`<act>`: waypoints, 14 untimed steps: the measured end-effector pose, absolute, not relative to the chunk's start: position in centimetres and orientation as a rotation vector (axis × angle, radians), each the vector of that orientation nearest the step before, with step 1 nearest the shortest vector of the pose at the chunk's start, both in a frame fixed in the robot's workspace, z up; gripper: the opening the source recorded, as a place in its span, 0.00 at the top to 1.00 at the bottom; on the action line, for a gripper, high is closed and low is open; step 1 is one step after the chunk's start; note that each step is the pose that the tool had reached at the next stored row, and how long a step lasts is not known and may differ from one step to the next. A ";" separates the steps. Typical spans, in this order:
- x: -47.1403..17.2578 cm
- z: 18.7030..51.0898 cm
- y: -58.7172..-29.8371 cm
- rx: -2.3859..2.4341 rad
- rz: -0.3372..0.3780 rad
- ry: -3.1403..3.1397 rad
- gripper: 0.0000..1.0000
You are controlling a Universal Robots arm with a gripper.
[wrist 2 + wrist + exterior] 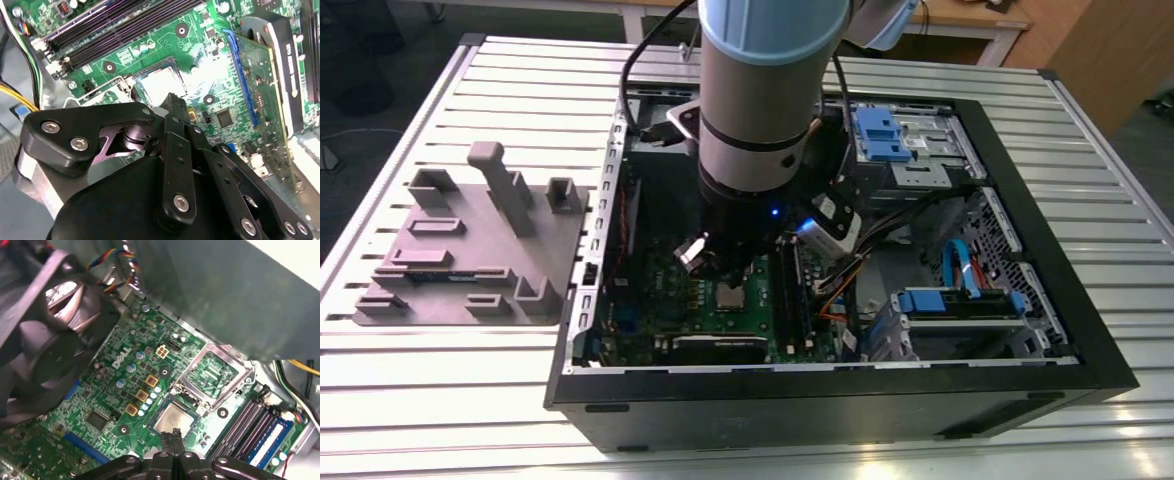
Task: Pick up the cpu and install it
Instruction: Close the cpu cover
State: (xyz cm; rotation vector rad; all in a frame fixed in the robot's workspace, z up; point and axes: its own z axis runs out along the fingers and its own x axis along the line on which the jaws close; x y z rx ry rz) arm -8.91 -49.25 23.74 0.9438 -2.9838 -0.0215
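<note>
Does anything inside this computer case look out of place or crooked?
Nothing looks spilled or broken. The small silvery square cpu lies flat and square on the green motherboard, but the metal retention frame beside it stands swung open, leaving the chip unclamped. The black pincer is right by it.

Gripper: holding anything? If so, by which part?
Nothing is held. The gripper is shut with nothing in it, close by the cpu, which lies flat in its place on the green board.
</note>
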 end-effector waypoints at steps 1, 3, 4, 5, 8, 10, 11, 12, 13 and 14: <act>-8.9 23.7 -49.3 0.965 -0.021 -2.977 0.90; -8.9 23.7 -49.3 0.999 -0.021 -2.965 0.90; -8.9 23.7 -49.3 1.010 -0.021 -2.962 0.90; -8.9 23.7 -49.3 1.017 -0.021 -2.959 0.90; -8.9 23.7 -49.3 1.020 -0.021 -2.958 0.90; -8.9 23.7 -49.3 1.021 -0.021 -2.958 0.90; -8.9 23.7 -49.3 1.022 -0.021 -2.958 0.90; -8.9 23.7 -49.3 1.023 -0.024 -2.958 0.90; -8.9 23.7 -49.3 1.027 -0.044 -2.961 0.90; -8.9 23.7 -49.3 1.031 -0.073 -2.966 0.90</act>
